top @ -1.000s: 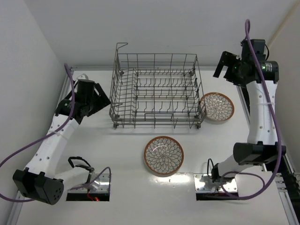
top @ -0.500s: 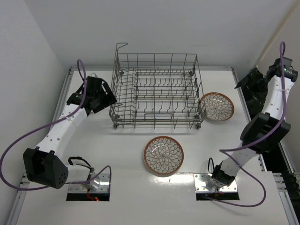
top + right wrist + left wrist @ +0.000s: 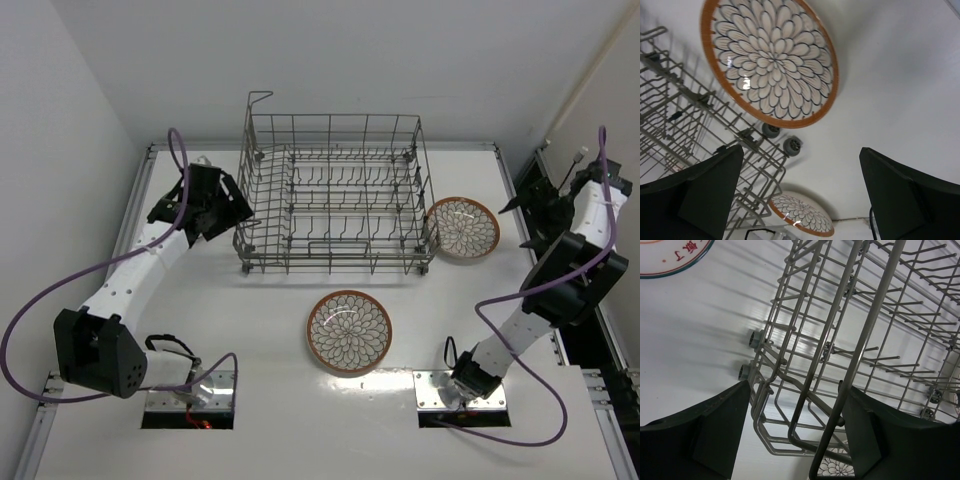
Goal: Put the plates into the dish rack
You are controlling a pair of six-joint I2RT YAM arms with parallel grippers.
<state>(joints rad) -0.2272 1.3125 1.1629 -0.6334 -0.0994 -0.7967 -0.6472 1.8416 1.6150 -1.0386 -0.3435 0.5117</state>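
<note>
Right gripper point(image 3: 524, 212) wide, empty | nearer plate point(image 3: 462, 227) flat just left of it, beside dish rack point(image 3: 330, 190) right near corner | another plate point(image 3: 349, 331) before rack | left gripper point(image 3: 222, 205) part open at rack's left wall

setting: robot lab test cell | evidence: bare white tabletop point(image 3: 260, 410) boxed by plain white panels point(image 3: 60, 110), aluminium frame rails point(image 3: 606, 415) along its edges, robot arms point(image 3: 130, 285) bolted to metal base plates point(image 3: 195, 392), loose purple cables point(image 3: 171, 138)

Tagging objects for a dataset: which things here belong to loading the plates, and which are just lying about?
Job: near plate, far plate, dish rack.
Also job: teal-rimmed plate with red print, on the table.
Lying about: nothing.
</note>
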